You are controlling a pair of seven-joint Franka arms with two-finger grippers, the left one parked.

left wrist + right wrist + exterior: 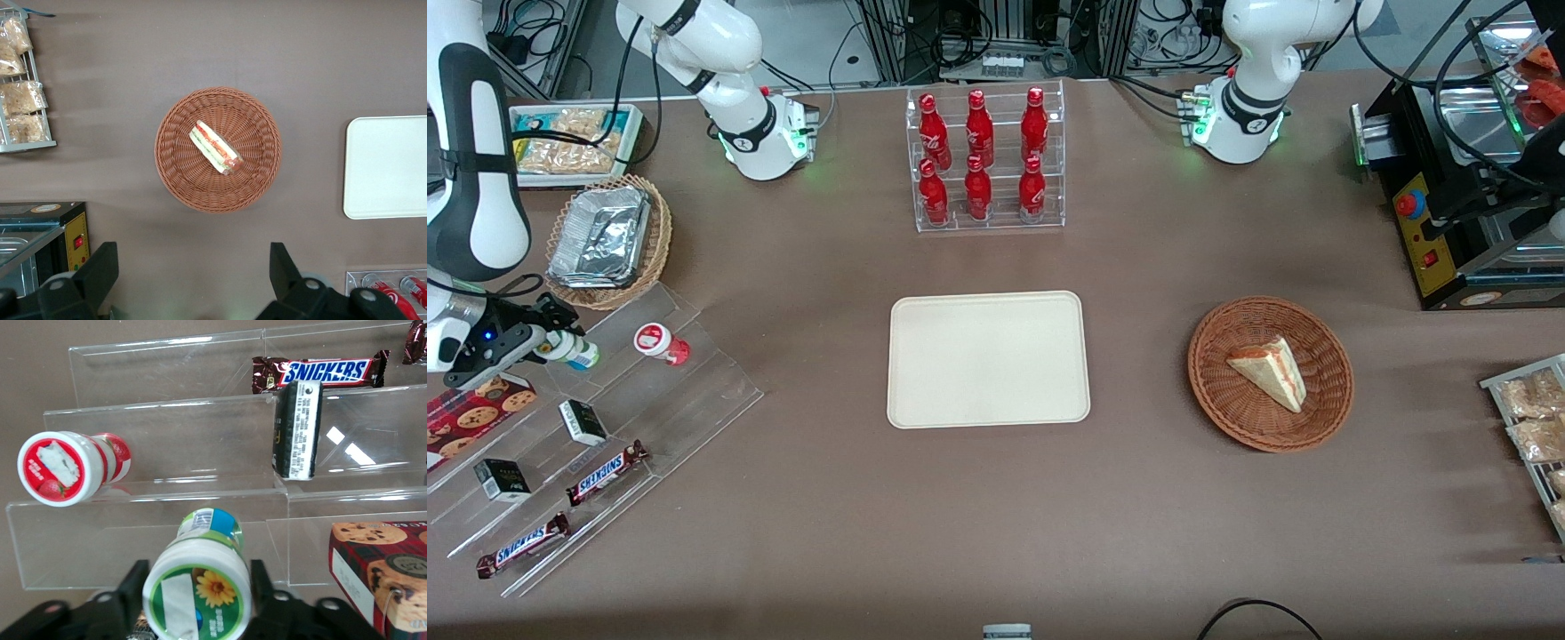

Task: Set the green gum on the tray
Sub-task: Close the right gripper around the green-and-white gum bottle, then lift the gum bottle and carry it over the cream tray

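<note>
While the green gum (199, 589) lies on its side on the clear stepped rack (685, 391), the gripper (197, 603) pinches its lid end between both fingers. Beside it on the rack lies the red-lidded canister (661, 343). Mid-tabletop, the tray (987, 357) sits bare; a wicker basket (1270, 373) holds a sandwich wedge (1270, 372).

"SNICKERS" reads on the chocolate bars (320, 371) on the rack.

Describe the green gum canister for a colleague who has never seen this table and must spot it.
Find the clear stepped acrylic rack at the working arm's end of the table. On its uppermost step lies the small white canister with a green-and-white lid, between the fingers of the black hand. The canister beside it has a red lid.
</note>
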